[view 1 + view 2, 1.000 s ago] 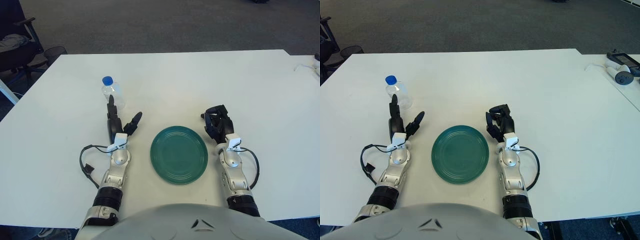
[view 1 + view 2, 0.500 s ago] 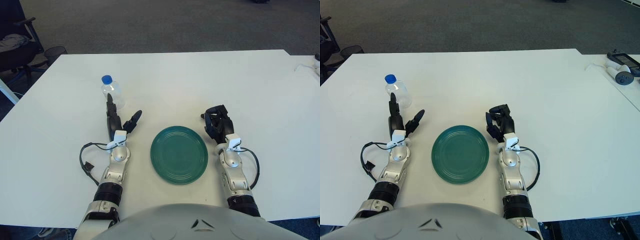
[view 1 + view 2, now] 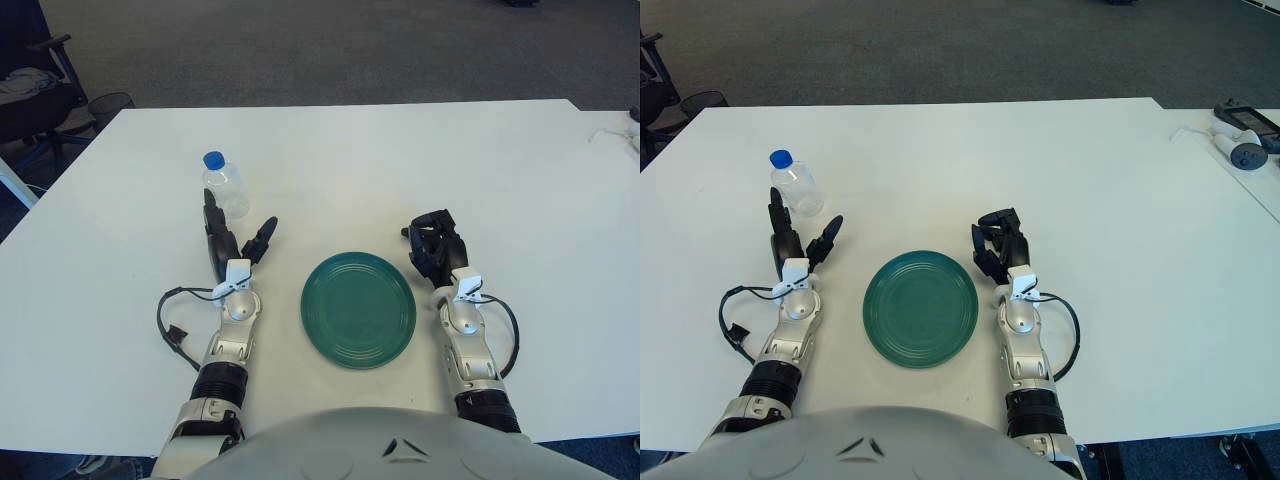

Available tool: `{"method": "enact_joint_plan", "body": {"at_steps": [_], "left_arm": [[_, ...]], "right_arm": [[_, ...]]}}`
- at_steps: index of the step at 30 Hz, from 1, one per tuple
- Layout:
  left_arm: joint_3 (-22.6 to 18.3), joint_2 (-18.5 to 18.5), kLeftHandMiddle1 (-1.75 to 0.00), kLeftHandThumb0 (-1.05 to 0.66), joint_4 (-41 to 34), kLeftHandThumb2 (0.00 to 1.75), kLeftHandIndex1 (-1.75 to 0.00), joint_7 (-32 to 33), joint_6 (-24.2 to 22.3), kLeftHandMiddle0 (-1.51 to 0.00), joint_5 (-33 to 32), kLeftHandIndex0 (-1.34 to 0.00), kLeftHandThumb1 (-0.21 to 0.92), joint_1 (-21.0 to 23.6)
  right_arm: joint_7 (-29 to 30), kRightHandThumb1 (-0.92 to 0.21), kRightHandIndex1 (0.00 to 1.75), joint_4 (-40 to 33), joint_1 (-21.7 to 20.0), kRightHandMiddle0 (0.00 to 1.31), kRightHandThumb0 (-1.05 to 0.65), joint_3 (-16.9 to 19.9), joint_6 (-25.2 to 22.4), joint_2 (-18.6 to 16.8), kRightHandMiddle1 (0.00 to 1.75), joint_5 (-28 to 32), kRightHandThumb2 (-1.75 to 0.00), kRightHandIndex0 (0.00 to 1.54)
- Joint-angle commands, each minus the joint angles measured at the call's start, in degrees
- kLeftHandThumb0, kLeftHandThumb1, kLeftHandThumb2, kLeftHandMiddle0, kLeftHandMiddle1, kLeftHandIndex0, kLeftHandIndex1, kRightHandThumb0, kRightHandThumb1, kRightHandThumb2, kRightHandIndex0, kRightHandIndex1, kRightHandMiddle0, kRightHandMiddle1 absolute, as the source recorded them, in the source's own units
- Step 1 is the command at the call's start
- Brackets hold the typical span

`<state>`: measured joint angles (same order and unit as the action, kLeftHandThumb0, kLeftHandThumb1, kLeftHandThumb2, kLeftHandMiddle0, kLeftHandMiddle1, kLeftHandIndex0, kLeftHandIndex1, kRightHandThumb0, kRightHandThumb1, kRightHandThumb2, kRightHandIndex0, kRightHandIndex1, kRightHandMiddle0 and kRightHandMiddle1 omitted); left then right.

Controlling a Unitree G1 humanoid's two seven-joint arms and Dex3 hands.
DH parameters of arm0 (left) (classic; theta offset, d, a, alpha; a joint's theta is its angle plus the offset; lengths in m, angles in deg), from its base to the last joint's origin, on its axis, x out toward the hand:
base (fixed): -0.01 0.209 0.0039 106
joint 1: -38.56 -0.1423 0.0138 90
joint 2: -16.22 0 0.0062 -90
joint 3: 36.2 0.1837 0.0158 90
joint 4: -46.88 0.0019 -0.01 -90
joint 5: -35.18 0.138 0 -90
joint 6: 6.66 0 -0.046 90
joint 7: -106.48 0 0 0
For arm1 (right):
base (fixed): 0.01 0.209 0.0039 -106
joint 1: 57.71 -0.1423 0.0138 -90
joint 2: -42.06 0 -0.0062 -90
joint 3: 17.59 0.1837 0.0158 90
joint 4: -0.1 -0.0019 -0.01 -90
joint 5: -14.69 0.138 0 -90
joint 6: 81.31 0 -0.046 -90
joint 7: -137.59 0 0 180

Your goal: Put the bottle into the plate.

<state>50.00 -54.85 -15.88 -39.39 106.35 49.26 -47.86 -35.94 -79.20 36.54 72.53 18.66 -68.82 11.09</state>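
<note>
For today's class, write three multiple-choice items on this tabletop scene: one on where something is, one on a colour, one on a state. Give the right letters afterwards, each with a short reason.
1. Where does the bottle stand?
A. on the plate
B. on the table, beyond the left hand
C. beside the right hand

2. What colour is the bottle's cap?
A. blue
B. red
C. white

3. How are the left hand's fingers?
A. closed round the bottle
B. spread, holding nothing
C. resting flat on the plate

Answers:
1 B: the clear plastic bottle stands upright on the white table, just past the left hand and to the left of the green plate.
2 A: the cap is blue.
3 B: the left hand's fingers are spread, with a gap to the bottle; the right hand lies curled beside the plate.
</note>
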Motion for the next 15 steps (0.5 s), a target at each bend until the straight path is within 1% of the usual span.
{"method": "enact_joint_plan", "body": {"at_steps": [1,4,8,10,11,14,15], "left_arm": [[-0.34,2.11,0.0,-1.05,3.08,0.01,0.0,2.65,-3.56,0.0,0.48,0.0,0.89,-2.62],[1.67,4.96,0.0,-1.05,1.19,0.02,0.0,7.67,-3.58,0.0,4.15,0.0,0.9,-4.33],[4.04,5.86,0.0,-1.05,-0.19,0.03,0.0,12.51,-4.1,0.0,9.09,0.0,0.91,-6.75],[5.02,6.07,0.0,-1.05,-1.18,0.06,0.0,13.46,-5.02,0.0,10.59,0.0,0.92,-8.47],[5.32,6.11,0.0,-1.05,-1.53,0.08,0.0,13.65,-5.35,0.0,10.81,0.0,0.92,-8.89],[6.47,6.77,0.0,-1.05,-3.53,0.11,0.0,13.78,-7.08,0.0,11.0,0.0,0.92,-11.96],[6.47,7.1,0.0,-1.05,-4.12,0.13,0.0,13.78,-8.46,0.0,10.73,0.0,0.92,-12.65]], "right_arm": [[-0.46,-0.92,1.12,5.48,3.44,0.2,-0.35,0.69,-5.23,0.49,1.75,0.81,-0.51,0.35],[-0.74,-0.92,1.12,5.83,3.4,0.2,-0.35,0.8,-5.18,0.69,1.75,0.88,-0.51,0.36],[-0.95,-0.92,1.11,6.7,3.14,0.2,-0.35,1.17,-4.81,0.76,1.75,1.2,-0.51,0.36],[-0.84,-0.92,1.11,7.32,2.93,0.2,-0.35,1.44,-4.23,0.66,1.75,1.43,-0.51,0.36],[-0.82,-0.92,1.11,7.5,2.86,0.2,-0.35,1.51,-4.06,0.63,1.75,1.47,-0.51,0.36],[-0.74,-0.92,1.1,8.3,2.72,0.2,-0.35,1.71,-2.82,0.62,1.75,1.53,-0.51,0.36],[-0.78,-0.92,1.1,8.58,2.68,0.2,-0.35,1.68,-2.48,0.67,1.75,1.48,-0.51,0.36]]}}
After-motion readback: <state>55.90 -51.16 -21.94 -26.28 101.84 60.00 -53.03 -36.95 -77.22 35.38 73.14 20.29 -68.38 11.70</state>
